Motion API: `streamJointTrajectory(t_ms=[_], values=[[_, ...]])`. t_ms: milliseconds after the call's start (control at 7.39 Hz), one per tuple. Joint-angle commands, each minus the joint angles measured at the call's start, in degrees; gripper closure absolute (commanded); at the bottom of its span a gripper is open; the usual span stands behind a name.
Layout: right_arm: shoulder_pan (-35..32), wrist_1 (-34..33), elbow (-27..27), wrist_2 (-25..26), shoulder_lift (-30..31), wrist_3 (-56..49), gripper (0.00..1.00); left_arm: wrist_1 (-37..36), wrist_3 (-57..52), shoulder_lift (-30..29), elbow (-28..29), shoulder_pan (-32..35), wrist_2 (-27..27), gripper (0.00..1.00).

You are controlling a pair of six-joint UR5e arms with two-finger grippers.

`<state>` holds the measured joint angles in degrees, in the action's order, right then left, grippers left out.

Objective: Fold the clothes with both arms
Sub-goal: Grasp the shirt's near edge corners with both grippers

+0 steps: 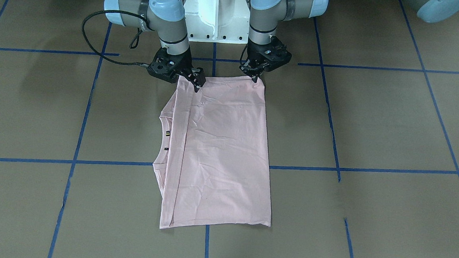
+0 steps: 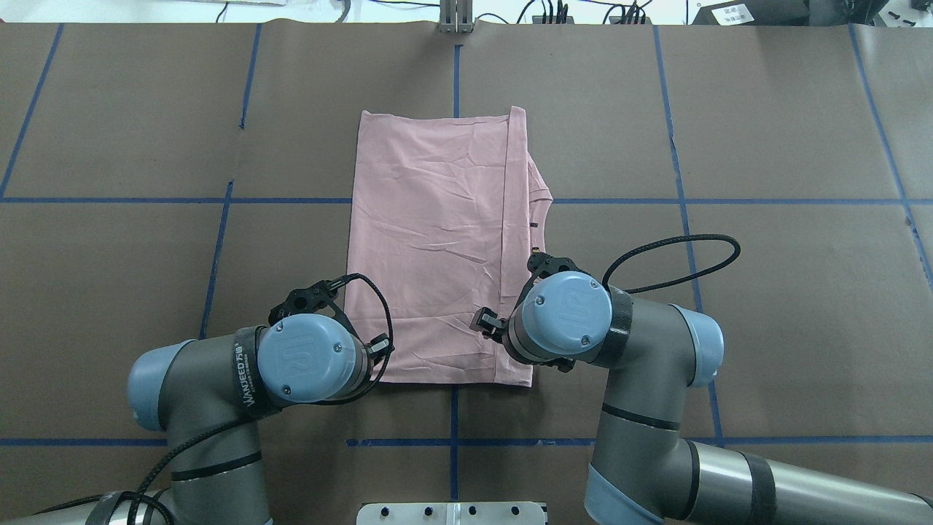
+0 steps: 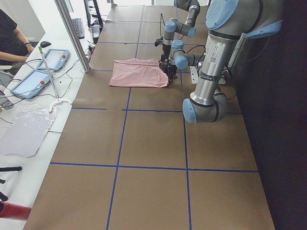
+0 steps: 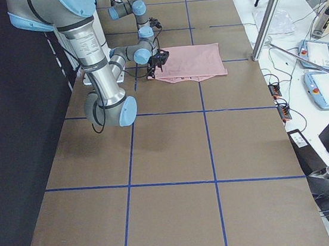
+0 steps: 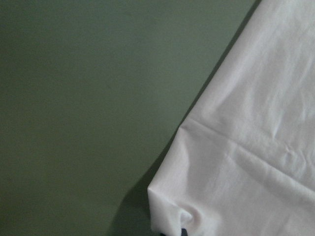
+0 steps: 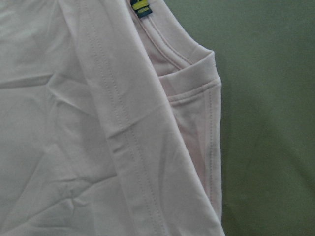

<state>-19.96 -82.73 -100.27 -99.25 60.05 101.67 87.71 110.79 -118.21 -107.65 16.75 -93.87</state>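
- T-shirt [image 1: 224, 144] is lying flat mid-table [image 1: 373, 122], folded into a long strip. The collar and a sleeve edge are peeking out along the robot's right side, and the short edge nearest the robot is sitting under both grippers.
- Left gripper [image 1: 255, 78] is sitting on the near corner on its own side. In the wrist view the cloth is puckering around a dark fingertip [image 5: 183, 231], so I am reading it as clenched on that corner.
- Right gripper [image 1: 196, 81] is touching the same edge, beside the lengthwise fold line. I cannot tell whether it is clamping or only resting there.
- Judging the step: the near edge is being taken up for carrying over to the far edge.
- Doing it well:
  - both pinches catching every layer
  - both arms lifting level and at one pace
  - the edge staying taut between them
  - the lower layers not dragging
  - the edge landing square
- Hard to make out:
  - the print is not showing anywhere
  - in the overhead view the wrists are covering both sets of fingertips
  - the right wrist view is showing only seams and the collar tag [image 6: 141, 8], no fingers
  - the side views are showing the grip too small to read
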Motion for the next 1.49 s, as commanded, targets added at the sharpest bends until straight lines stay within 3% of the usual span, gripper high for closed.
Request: streamJointTrajectory(t_ms=[0, 1083, 1353], values=[[0.00, 0.29, 1.30, -0.06, -0.11, 0.19, 0.00, 0.00, -0.05, 0.00, -0.01, -0.05, 0.00, 1.00], [2.11, -0.15, 0.87, -0.15, -0.11, 0.19, 0.01, 0.00, 0.04, 0.53, 0.08, -0.22, 0.00, 1.00], [2.11, -0.24, 0.96, -0.24, -0.11, 0.10, 0.09, 0.00, 0.04, 0.44, -0.10, -0.31, 0.00, 1.00]])
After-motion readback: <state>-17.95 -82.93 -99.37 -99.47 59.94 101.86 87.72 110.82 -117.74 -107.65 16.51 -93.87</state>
